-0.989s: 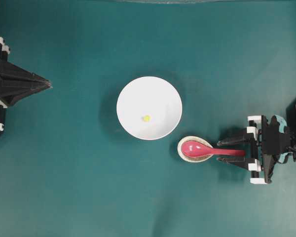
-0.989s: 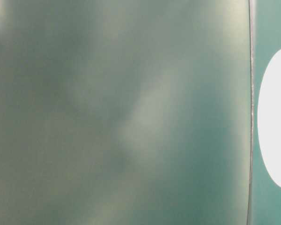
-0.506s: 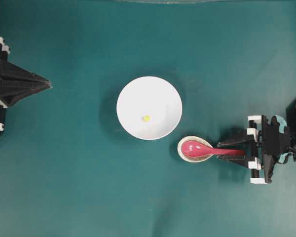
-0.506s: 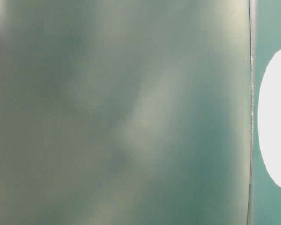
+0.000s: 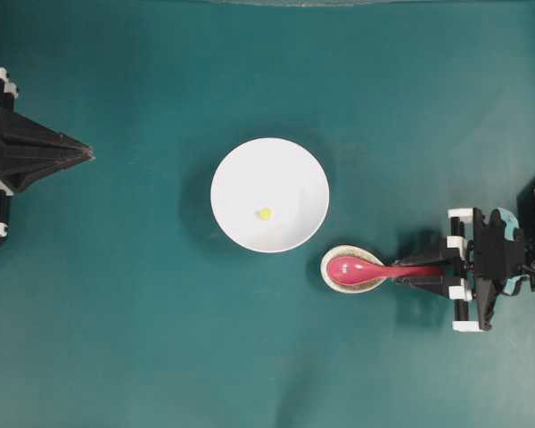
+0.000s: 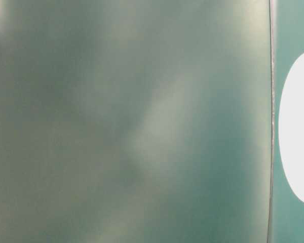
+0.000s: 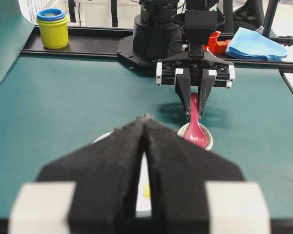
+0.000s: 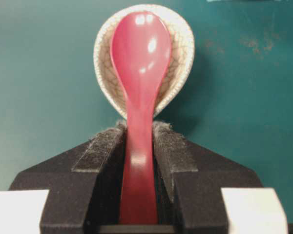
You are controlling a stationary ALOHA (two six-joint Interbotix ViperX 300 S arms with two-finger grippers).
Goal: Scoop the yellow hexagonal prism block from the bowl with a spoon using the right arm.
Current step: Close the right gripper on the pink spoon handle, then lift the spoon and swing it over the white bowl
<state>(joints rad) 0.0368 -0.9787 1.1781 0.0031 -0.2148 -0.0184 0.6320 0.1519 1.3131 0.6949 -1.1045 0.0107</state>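
The block point(image 5: 264, 213) lies low in the bowl point(image 5: 241, 169), centre of the overhead frame, untouched. To its lower right the spoon point(image 5: 361, 269) rests with its scoop in a small dish point(image 5: 326, 267). The step looks like taking the handle: the grip should be square and firm, so a lift keeps the scoop level. The right gripper point(image 8: 139, 146) has narrowed, pads point(image 8: 168, 151) flanking the handle; full clamping cannot be told. The left gripper point(image 7: 145, 126), frame left, is closed and idle.
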